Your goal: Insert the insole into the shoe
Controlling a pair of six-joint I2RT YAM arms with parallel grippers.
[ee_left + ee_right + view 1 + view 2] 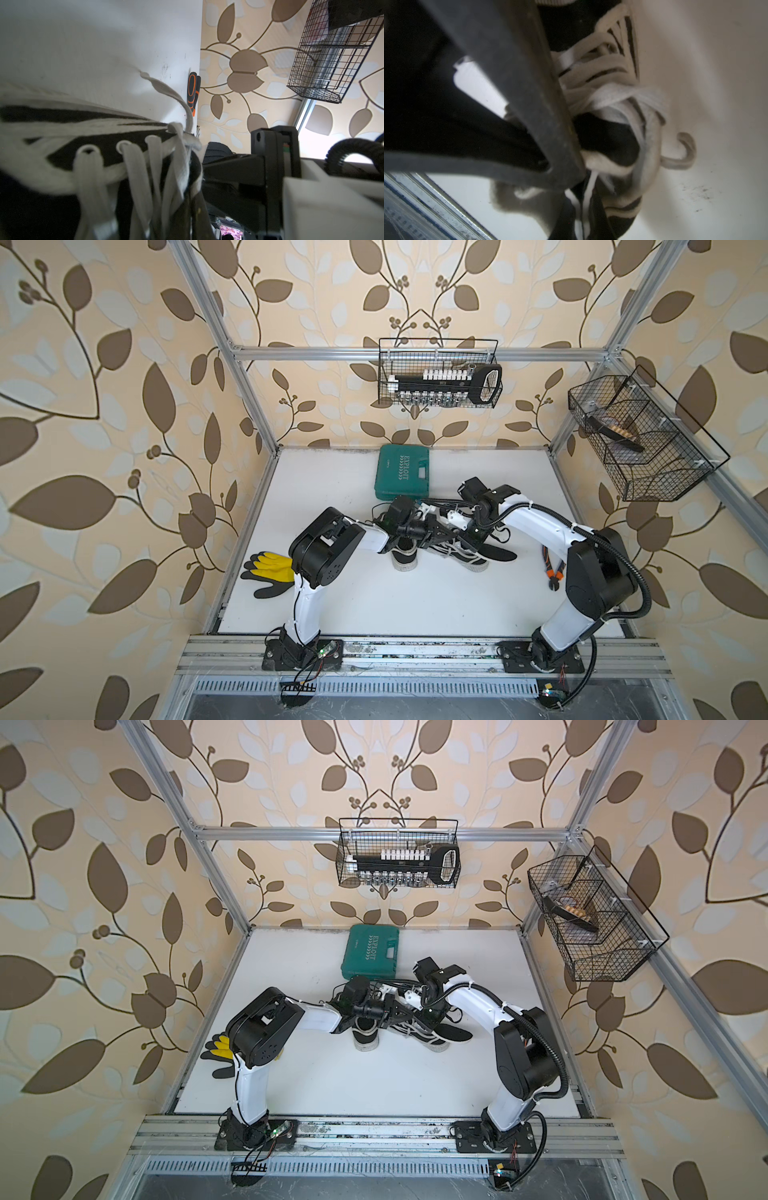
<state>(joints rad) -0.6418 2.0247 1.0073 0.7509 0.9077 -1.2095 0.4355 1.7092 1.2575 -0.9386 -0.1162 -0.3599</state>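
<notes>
A black-and-white shoe [465,558] lies at an angle mid-table, and both grippers meet over its opening. My left gripper [457,536] is shut on the shoe's edge beside the white laces [133,166]; in the left wrist view its jaws [194,212] pinch that edge. My right gripper [473,538] comes in from the right, pointing down. Its fingers [600,218] stand almost together on a thin white strip of the shoe [623,207]. The black insole [500,553] is held up off the table at my right gripper, its free end sticking out to the right.
Another shoe [404,559] stands just left, toe toward the front. A green tool case [402,472] sits behind, yellow-black gloves [266,568] at the left edge, orange-handled pliers [552,568] at the right. Wire baskets hang on the back rail [440,377] and right frame [636,439].
</notes>
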